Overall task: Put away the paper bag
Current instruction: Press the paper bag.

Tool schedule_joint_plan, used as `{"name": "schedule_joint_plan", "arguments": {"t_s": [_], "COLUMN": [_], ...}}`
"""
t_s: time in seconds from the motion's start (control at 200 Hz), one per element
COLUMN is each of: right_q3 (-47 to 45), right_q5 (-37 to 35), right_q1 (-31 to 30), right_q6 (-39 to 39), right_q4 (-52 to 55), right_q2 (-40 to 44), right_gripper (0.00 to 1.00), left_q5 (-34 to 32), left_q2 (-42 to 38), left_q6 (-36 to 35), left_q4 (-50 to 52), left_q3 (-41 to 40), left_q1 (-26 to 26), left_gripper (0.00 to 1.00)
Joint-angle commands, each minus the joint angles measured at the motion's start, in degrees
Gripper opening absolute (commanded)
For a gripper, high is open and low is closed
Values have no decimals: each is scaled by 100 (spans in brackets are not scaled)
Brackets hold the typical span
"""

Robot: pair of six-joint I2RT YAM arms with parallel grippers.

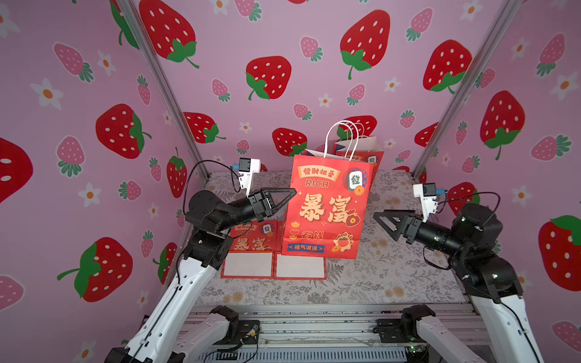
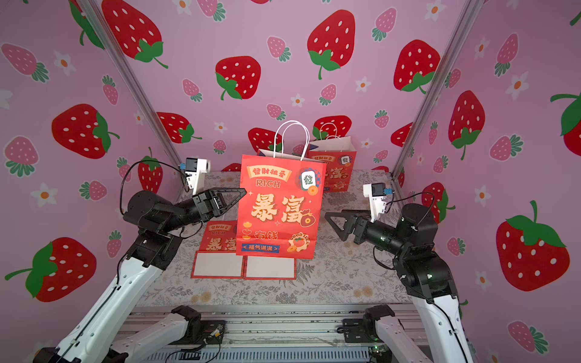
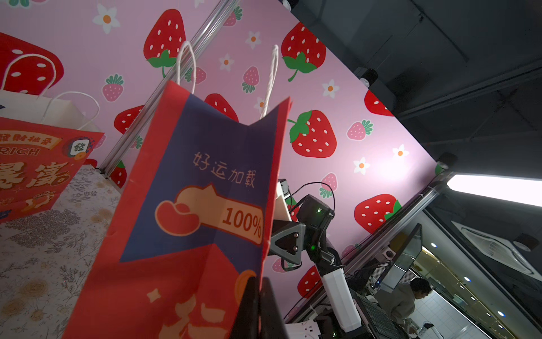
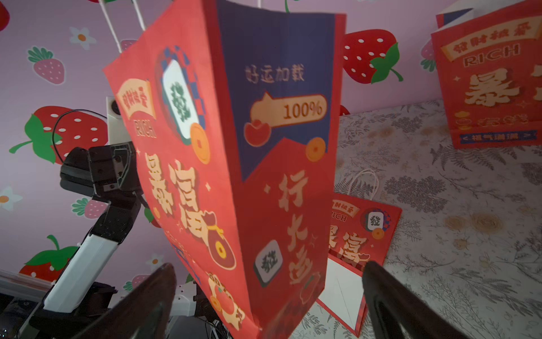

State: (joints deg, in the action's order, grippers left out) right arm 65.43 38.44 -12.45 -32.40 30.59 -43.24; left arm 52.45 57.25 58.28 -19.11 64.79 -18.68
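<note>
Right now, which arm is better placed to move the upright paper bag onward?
Left. The left gripper is already pinched shut on the paper bag's side edge, while the right gripper stands open and apart from it, holding nothing.

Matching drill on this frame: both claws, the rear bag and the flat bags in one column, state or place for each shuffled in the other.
Things:
1. left claw
2. right claw
3. rear bag
4. flattened bags

States or places:
A. lying flat near the front of the table
B. open, clear of the paper bag
C. shut on the side edge of the paper bag
D. standing upright at the back of the table

Pairs: 1-C, 2-B, 3-D, 4-A
</note>
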Motion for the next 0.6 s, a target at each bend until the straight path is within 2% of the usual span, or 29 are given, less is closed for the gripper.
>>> {"name": "schedule_joint_plan", "arguments": {"t_s": [0.0, 0.155, 0.265, 0.425, 0.595], "right_q3": [-410, -947, -1168, -1446, -1477], "right_q5": [-73, 661, 1089, 1679, 1886], "right_q1": [97, 120, 115, 114, 102], "right_q6": [-129, -94, 77, -86, -313], "right_q4": [-67, -637, -892, -1692, -2436], "right_q2": [188, 227, 53, -281, -675], "right_gripper": [99, 99, 99, 99, 99], "left_q5": [267, 391, 429, 436, 433], "left_q2": [35, 237, 442, 714, 757], "left_q6": [550, 1141, 1478, 2054, 2205], "left_q4": [-694, -1223, -1493, -2030, -2103], "left_q3": [299, 434, 639, 880, 912], "left_q1": [185, 347, 356, 356, 331], "left_gripper": [0, 0, 0, 0, 0]}}
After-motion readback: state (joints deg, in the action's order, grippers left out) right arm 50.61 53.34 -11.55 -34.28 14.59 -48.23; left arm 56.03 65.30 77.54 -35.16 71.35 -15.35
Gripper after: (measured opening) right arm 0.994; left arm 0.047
